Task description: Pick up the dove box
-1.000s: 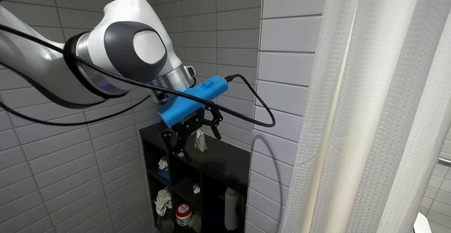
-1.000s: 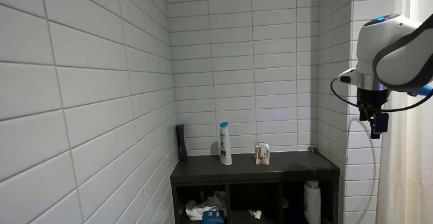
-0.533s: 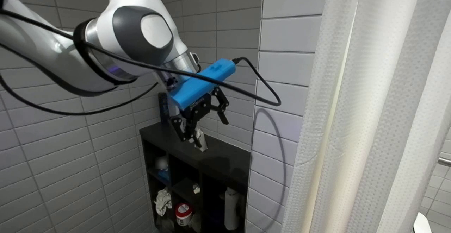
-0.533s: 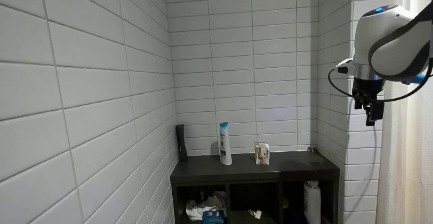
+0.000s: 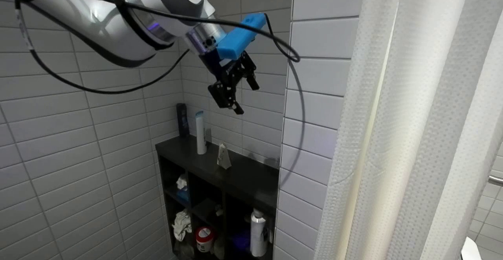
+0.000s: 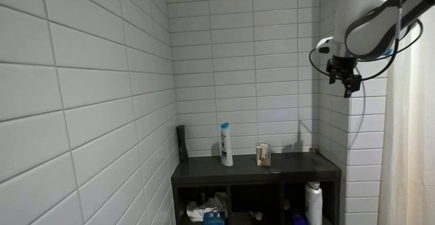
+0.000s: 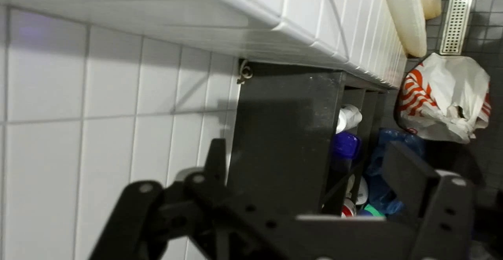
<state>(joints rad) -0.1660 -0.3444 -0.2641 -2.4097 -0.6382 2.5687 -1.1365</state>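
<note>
The dove box is a small white and brown carton standing upright on top of the dark shelf unit, seen in both exterior views [image 5: 223,156] [image 6: 263,154]. Its lettering is too small to read surely. My gripper [image 5: 246,97] hangs in the air well above the shelf top; in an exterior view [image 6: 340,88] it is above and to the right of the box. The gripper is open with nothing between its fingers, as the wrist view [image 7: 306,152] shows. The box is not visible in the wrist view.
The shelf top [image 6: 299,165] also holds a white bottle with a blue cap [image 6: 226,146] and a dark bottle [image 6: 182,143]. Tiled walls enclose it, with a projecting wall corner [image 5: 289,95] and a curtain [image 5: 393,134] beside the arm. A cable loops round the arm.
The arm and gripper have risen. In an exterior view the gripper has also moved left. The bottles behind it have come into sight. The box has not moved, and the fingers stay apart.
</note>
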